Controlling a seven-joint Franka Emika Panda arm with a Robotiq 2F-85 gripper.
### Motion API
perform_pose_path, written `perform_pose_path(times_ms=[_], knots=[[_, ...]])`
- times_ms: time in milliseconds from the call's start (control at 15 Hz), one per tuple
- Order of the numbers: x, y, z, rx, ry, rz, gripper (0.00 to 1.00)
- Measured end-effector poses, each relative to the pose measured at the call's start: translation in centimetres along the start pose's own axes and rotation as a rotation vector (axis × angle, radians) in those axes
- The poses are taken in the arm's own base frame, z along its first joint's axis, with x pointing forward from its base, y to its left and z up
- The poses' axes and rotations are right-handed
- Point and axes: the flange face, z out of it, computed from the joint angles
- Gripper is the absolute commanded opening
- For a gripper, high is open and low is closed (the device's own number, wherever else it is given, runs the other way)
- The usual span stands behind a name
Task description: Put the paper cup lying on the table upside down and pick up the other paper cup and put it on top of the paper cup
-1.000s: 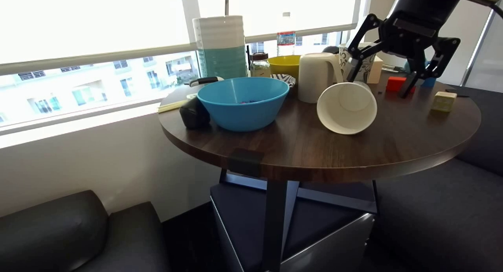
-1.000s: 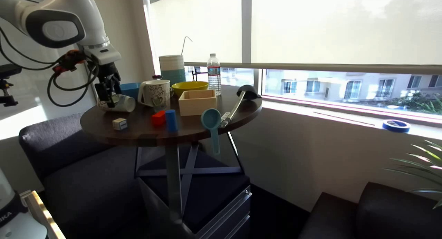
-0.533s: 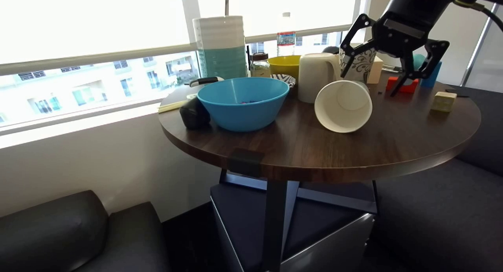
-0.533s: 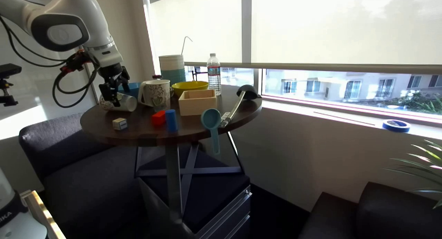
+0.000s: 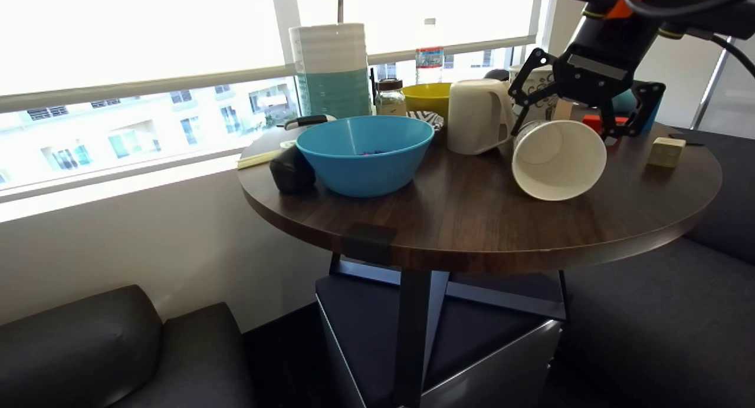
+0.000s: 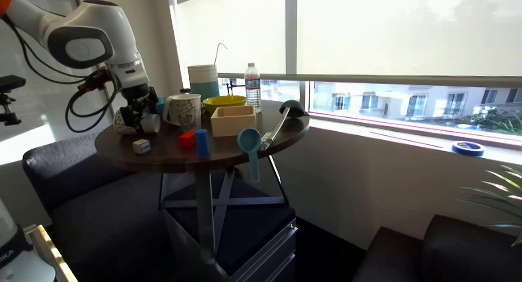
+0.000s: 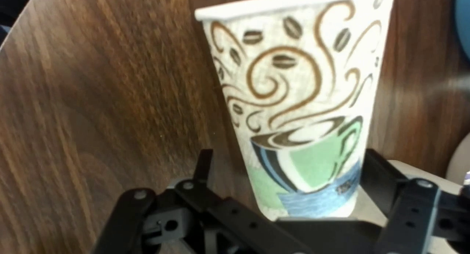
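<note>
A patterned paper cup (image 5: 560, 160) lies on its side on the dark round table (image 5: 460, 219); it also shows in an exterior view (image 6: 151, 124). In the wrist view its printed side (image 7: 297, 81) fills the middle, rim away from the gripper. My gripper (image 7: 288, 153) is open, with its fingers either side of the cup's base end. The right finger is against or very near the cup; the left finger stands apart from it. The gripper also shows in both exterior views (image 5: 565, 130) (image 6: 140, 117). Another patterned paper cup (image 6: 188, 111) stands upright beside a mug; it is partly hidden in an exterior view (image 5: 538, 86).
The beige mug (image 5: 476, 116) stands close to the lying cup. A blue bowl (image 5: 365, 160) and a yellow bowl (image 6: 224, 104) are farther along. A wooden box (image 6: 233, 125), red block (image 6: 187, 139), blue cylinder (image 6: 202, 142) and small cube (image 6: 142, 146) sit near the edge.
My gripper has come down around the lying cup's base end and stays open. The cup has shifted and turned, its mouth now farther right in an exterior view. The upright cup has not visibly moved.
</note>
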Motion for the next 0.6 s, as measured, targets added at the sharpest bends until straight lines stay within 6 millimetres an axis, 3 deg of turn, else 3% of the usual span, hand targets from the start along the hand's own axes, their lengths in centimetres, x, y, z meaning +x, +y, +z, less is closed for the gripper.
perform_pose_path(times_ms=[67, 267, 400, 600], knots=[[0.03, 0.02, 0.17, -0.004, -0.002, 0.003, 0.72], [0.05, 0.03, 0.27, -0.006, -0.002, 0.005, 0.50], [0.03, -0.08, 0.10, -0.006, 0.004, -0.005, 0.41], [-0.30, -0.51, -0.37, -0.017, 0.042, -0.057, 0.39]])
